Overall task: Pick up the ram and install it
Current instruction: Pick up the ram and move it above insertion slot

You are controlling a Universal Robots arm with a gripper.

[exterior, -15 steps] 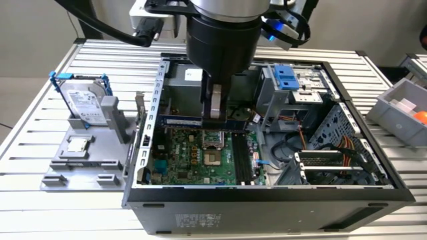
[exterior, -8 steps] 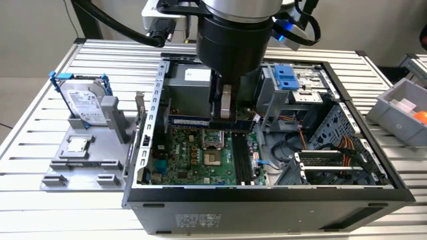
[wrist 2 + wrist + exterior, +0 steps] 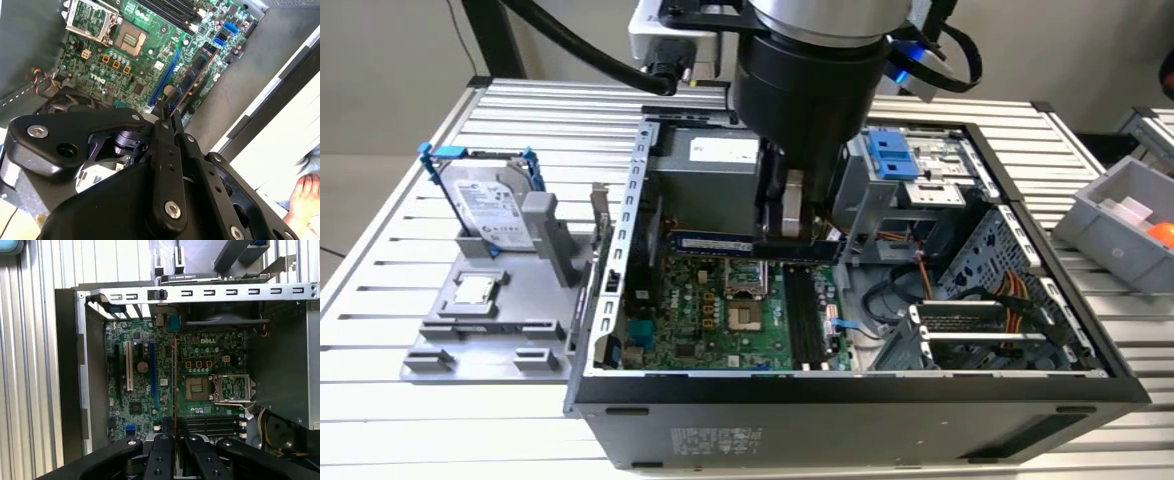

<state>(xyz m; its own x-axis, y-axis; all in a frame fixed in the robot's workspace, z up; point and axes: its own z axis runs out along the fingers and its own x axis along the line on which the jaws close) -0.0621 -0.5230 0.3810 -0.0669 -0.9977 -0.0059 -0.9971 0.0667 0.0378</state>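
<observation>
**Ram held over the board, not seated**

The ram point(image 3: 720, 243) is over the open computer case point(image 3: 854, 388), held clear above the motherboard point(image 3: 707, 322). Its long edge is level and runs from the exterior view's left to right. The gripper point(image 3: 794, 238) pinches the stick near one end, with the fingers point(image 3: 161, 131) pressed against both faces. Most of the stick's length projects toward the exterior view's left.

In the first wrist view the ram point(image 3: 174, 382) is seen edge-on as a thin line over the board. It lies crosswise to the dark memory slots point(image 3: 806, 315), which are all unfilled.

Outside the case, at the exterior view's left, a grey holder point(image 3: 500, 335) stands on the slatted table point(image 3: 400, 420). It carries an upright hard drive point(image 3: 491, 205) and a small square chip point(image 3: 476, 290). A grey bin point(image 3: 1107, 228) stands at the exterior view's right.
</observation>
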